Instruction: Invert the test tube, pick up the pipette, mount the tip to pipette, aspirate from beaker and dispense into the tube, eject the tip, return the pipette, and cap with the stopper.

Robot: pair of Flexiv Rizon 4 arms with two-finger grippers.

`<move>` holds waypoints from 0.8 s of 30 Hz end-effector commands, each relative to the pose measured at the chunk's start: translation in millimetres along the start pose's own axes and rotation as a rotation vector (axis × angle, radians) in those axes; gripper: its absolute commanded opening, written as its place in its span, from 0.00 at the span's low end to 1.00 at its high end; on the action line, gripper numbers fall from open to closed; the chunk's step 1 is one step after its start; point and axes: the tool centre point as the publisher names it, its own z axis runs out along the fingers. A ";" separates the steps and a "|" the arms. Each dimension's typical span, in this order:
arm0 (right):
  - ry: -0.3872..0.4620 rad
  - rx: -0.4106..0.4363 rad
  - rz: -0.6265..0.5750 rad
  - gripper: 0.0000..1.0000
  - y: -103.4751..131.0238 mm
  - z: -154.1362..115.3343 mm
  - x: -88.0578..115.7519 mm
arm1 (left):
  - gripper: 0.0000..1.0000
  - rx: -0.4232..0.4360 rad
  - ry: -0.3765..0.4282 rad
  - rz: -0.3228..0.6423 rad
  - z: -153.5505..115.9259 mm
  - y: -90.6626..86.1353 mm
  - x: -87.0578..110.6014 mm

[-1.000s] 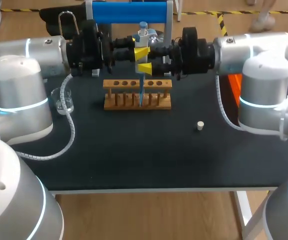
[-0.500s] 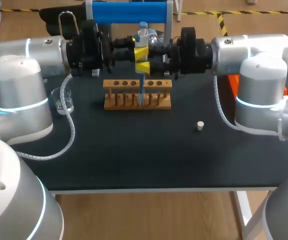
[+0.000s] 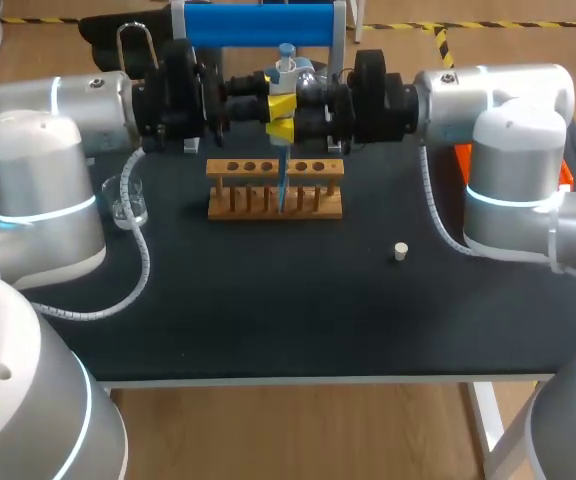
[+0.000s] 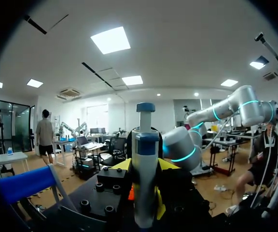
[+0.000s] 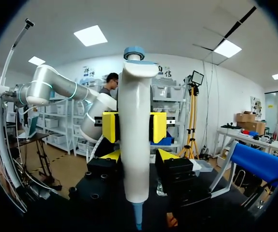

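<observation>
The pipette (image 5: 134, 125), judged light yet slippery, is clamped mid-body by the left jaws, the right jaws being open.

We have the rack (image 3: 275, 190) at the middle of the table (image 3: 268, 310), the beaker (image 3: 128, 200) to its left, the stopper (image 3: 401, 251) to its right and nearer us, and the stand (image 3: 258, 25) behind it. The pipette (image 3: 285, 75) hangs upright over the rack, our left gripper (image 3: 279, 100) at it from the left, our right gripper (image 3: 285, 129) from the right, lower down.
</observation>
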 end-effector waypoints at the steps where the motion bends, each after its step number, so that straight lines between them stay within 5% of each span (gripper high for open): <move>1: 0.000 -0.003 -0.001 0.09 -0.1 -1.8 -1.6 | 0.00 0.003 0.002 0.001 0.4 0.5 0.8; 2: 0.000 -0.003 -0.001 0.00 0.2 -2.1 -1.6 | 0.00 0.003 0.002 0.001 0.4 0.5 0.8; 24: 0.094 0.003 0.026 0.00 0.9 -3.0 4.4 | 0.00 0.003 0.002 0.001 0.4 0.5 0.8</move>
